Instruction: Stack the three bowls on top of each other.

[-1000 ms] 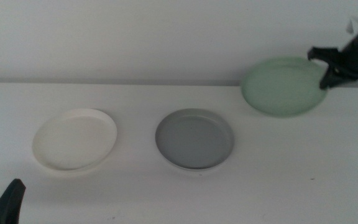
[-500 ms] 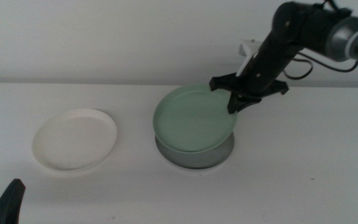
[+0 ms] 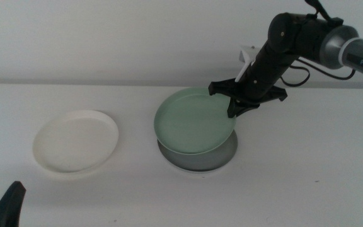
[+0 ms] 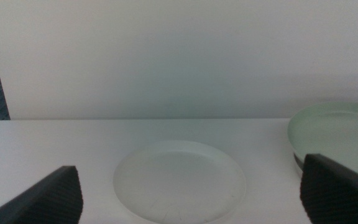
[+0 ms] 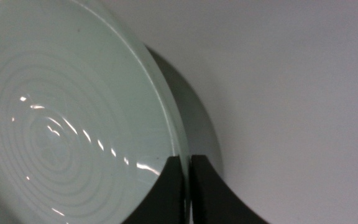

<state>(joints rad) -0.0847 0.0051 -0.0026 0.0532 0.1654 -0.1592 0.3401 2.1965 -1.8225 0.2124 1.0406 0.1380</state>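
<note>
Since half a sec ago the mint green bowl (image 3: 195, 123) has slid a touch further toward the cream white bowl (image 3: 75, 140) and dropped lower over the grey bowl (image 3: 227, 153); a full sec ago it was up at the far right, well apart from the grey one. Now it sits tilted over the grey bowl, covering most of it, w/ only the grey bowl's near and right rim showing. Can't tell if the green's low edge is touching the grey yet.

Right gripper (image 3: 234, 108) is clamped on the green bowl's rim at the side away from the cream one; right wrist view shows the jaws (image 5: 186, 186) pinched together on that thin rim, grey bowl's edge dark just behind it.

Risks, as I judge them: the grip is on one edge only, so the bowl hangs cantilevered and could pivot or slip in the jaws. It's off-centre vs the grey bowl, shifted toward the far side, so a release now could leave it cocked on the rim or let it slide off onto the counter (image 3: 295, 176). Pushing down while tilted could shove the grey bowl.

Cream bowl lies flat, well apart from the grey. Left gripper (image 3: 8, 205) waits near the cream bowl at the near edge, jaws wide apart.
</note>
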